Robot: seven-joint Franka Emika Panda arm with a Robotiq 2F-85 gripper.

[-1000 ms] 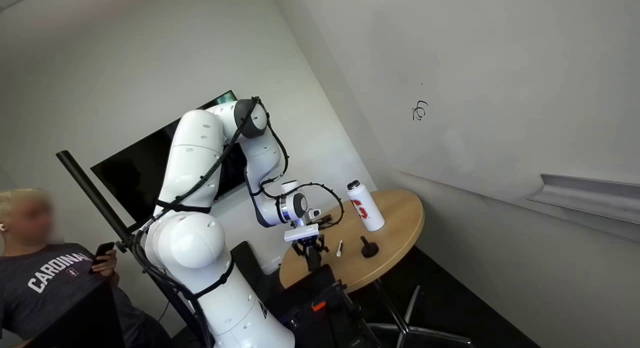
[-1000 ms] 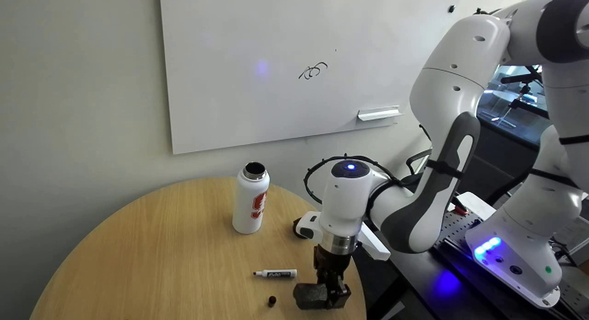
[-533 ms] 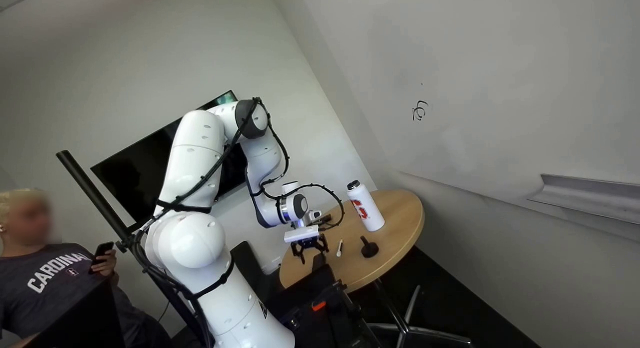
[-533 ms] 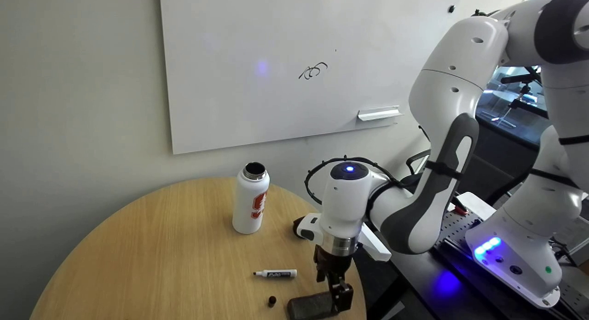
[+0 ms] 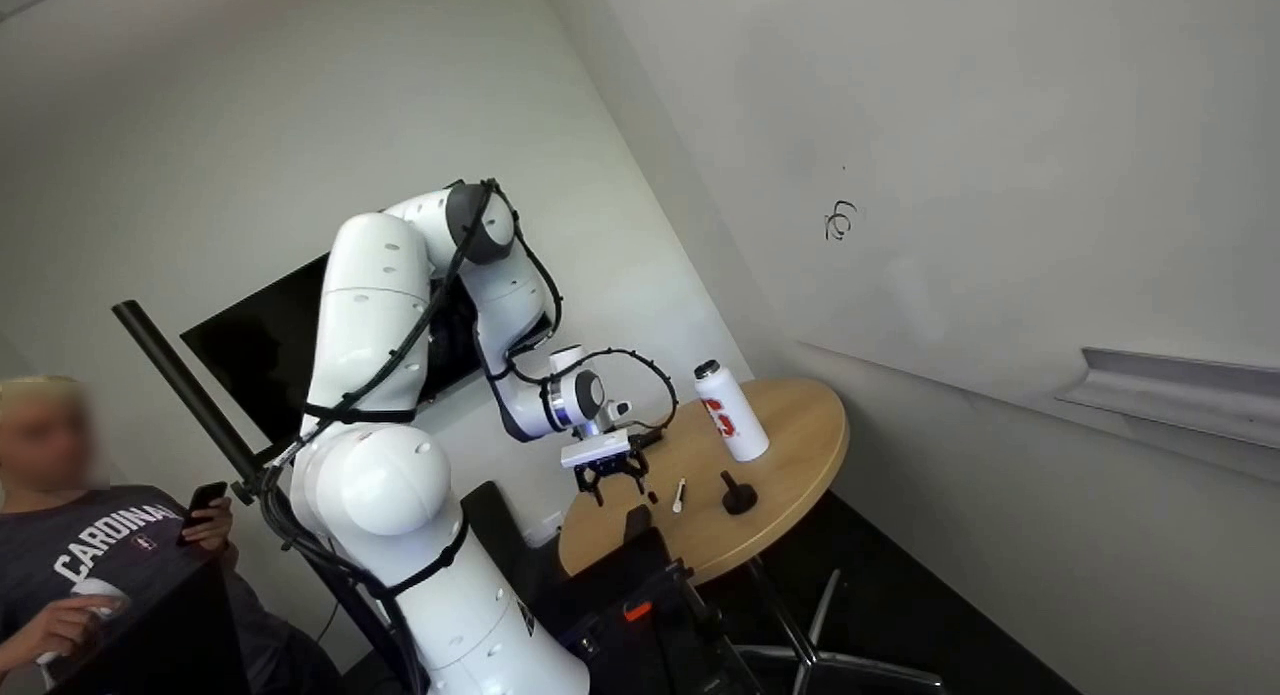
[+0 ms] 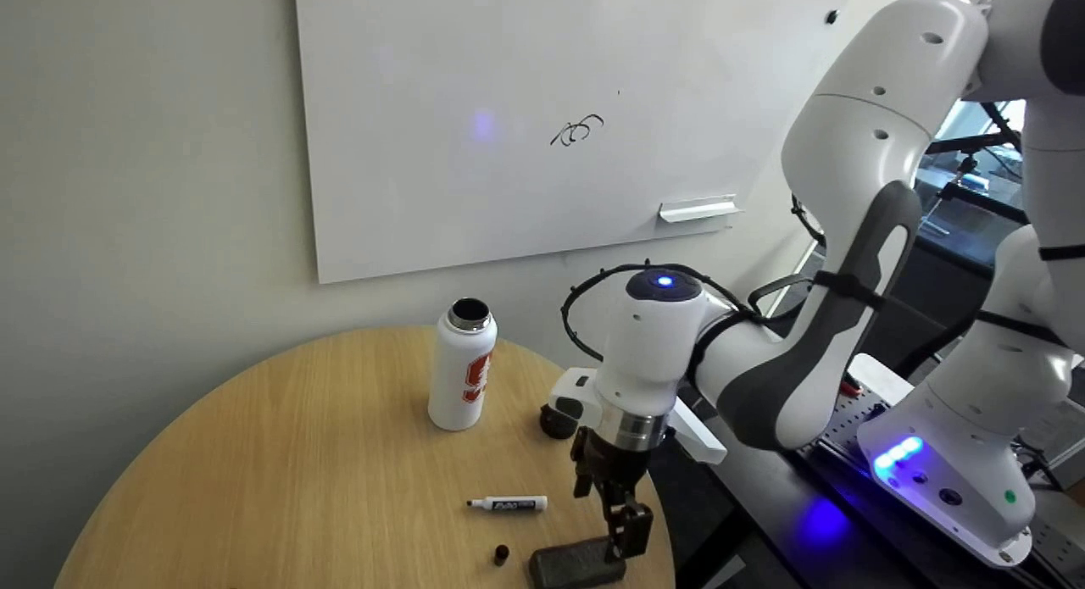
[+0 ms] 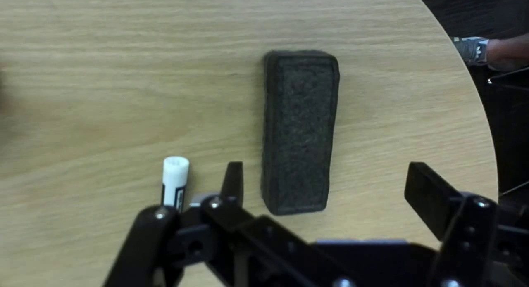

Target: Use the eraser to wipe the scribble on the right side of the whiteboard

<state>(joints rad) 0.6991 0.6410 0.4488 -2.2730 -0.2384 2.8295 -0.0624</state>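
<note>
The big whiteboard [image 6: 466, 191] was up higher than the round tabletop [image 6: 297, 453]. The white bottle [image 6: 458, 381] stood up straight on the tabletop. The black fingers [image 7: 430, 200] hung over the tabletop, spread wide apart and holding nothing. The dark eraser [image 7: 303, 134] lay flat on the tabletop, near its round edge. The white marker [image 6: 509, 503] lay on the tabletop, and so did a tiny black piece [image 6: 501, 555].

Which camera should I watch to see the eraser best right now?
The wrist view: the eraser lies wholly in frame there, large and unobstructed. In an exterior view a gripper finger overlaps part of it, at the picture's bottom edge; in an exterior view it is just a small dark shape, seemingly part-hidden by dark equipment.
</note>
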